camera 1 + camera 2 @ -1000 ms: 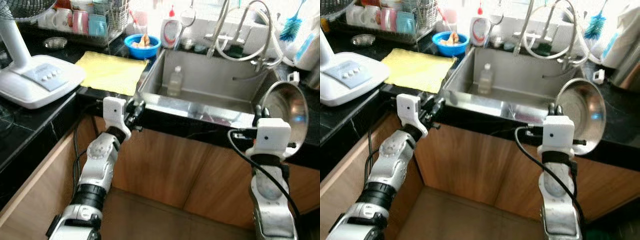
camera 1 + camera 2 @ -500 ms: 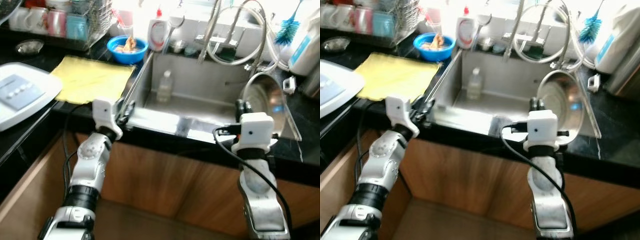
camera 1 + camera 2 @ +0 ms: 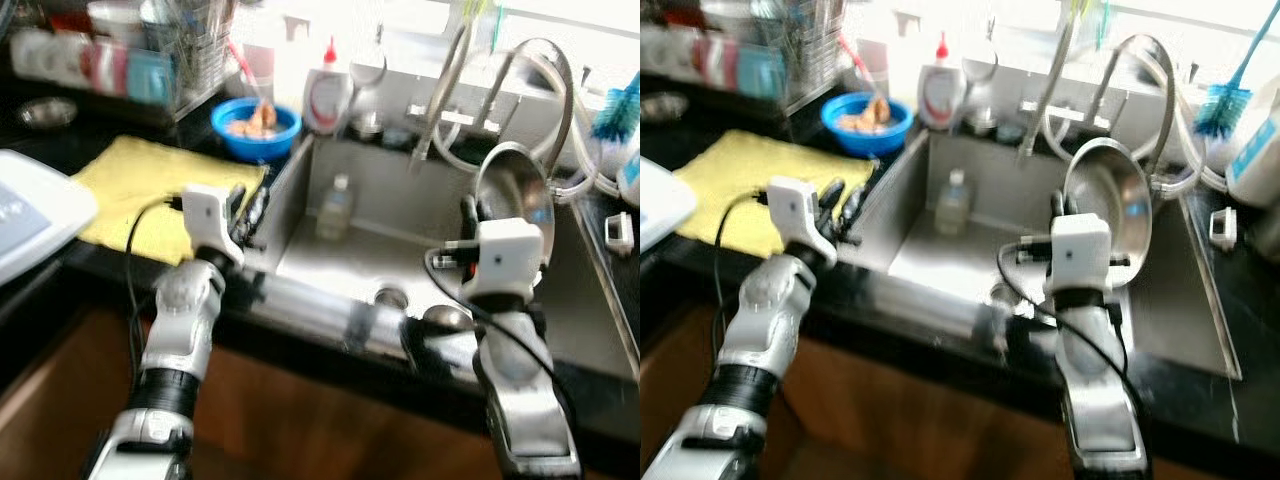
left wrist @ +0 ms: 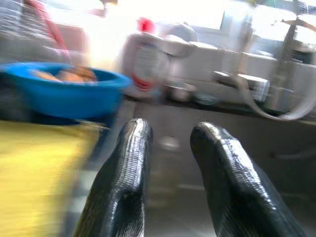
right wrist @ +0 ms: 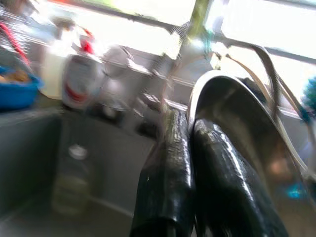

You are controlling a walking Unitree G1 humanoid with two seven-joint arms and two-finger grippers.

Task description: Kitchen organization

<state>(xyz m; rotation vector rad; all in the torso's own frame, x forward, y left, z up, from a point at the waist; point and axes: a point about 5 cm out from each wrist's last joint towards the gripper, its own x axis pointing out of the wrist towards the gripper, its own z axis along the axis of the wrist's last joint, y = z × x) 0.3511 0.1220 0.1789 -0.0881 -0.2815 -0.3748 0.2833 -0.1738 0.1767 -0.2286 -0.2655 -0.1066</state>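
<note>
Steel bowl (image 3: 1110, 210) pinched at its rim by the right gripper (image 3: 1058, 212), held tilted above the sink (image 3: 970, 255); left gripper (image 3: 250, 205), 2 fingers spread, hovers beside the yellow cloth (image 3: 125, 195).

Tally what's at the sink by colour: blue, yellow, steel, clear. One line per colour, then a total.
Blue: 2, the bowl and the bottle brush.
Yellow: 1, the cloth.
Steel: 2, the small bowl behind the sink and the steel bowl, held on edge over the sink by the right claw.
Clear: 1, the plastic bottle.
Total: 6.
</note>
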